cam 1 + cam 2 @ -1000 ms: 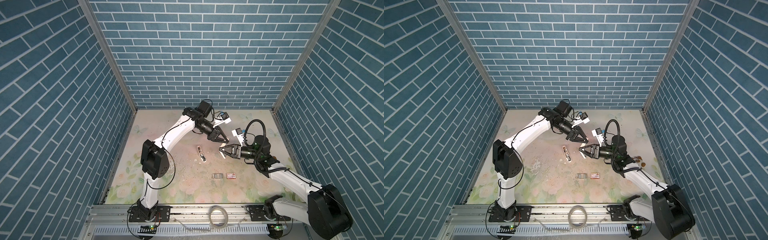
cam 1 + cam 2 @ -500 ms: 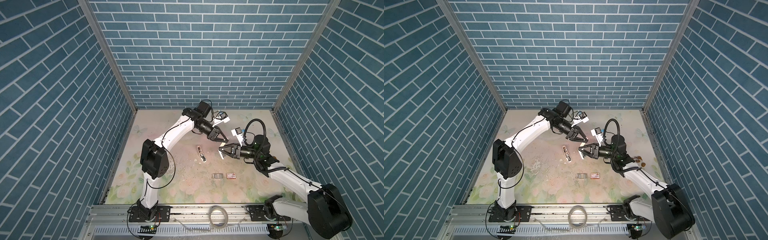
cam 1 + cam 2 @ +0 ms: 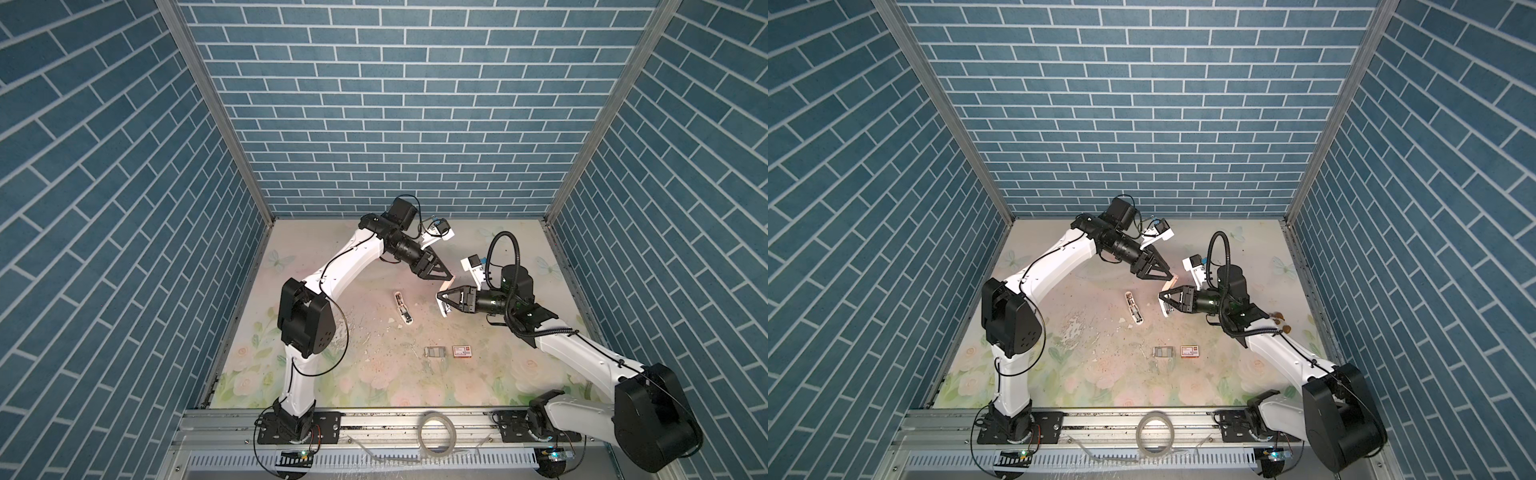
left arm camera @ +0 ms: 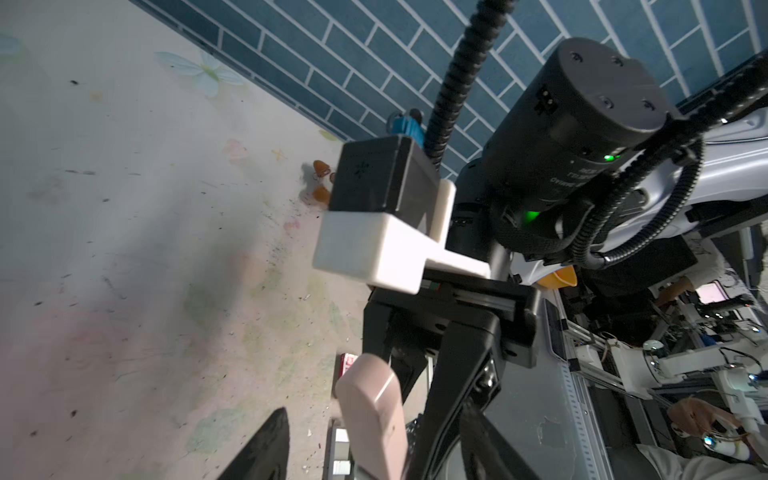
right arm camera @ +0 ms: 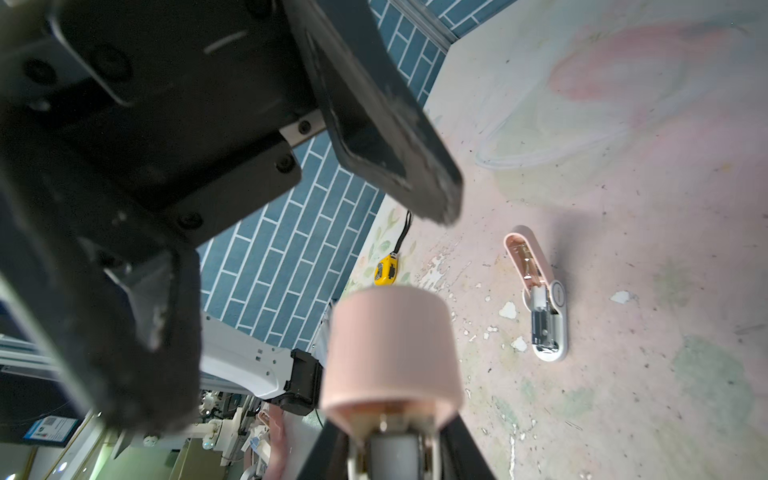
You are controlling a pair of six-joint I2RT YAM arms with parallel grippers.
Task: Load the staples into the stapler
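Staples [image 3: 435,352] are seen as a grey block flat on the table [image 3: 332,257], just beside a red-and-white box [image 3: 462,351], well apart from both grippers. A pink stapler [image 3: 447,286] is clamped in mid-air by the right gripper [image 3: 440,297]. The left gripper [image 3: 449,277] is held just beside its pink end, jaws parted, gripping nothing. An opened pink-and-white stapler [image 3: 403,309] is laid on the table.

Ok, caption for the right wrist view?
Right hand grips a pink stapler, open left hand close by, an opened stapler lying on the mat.
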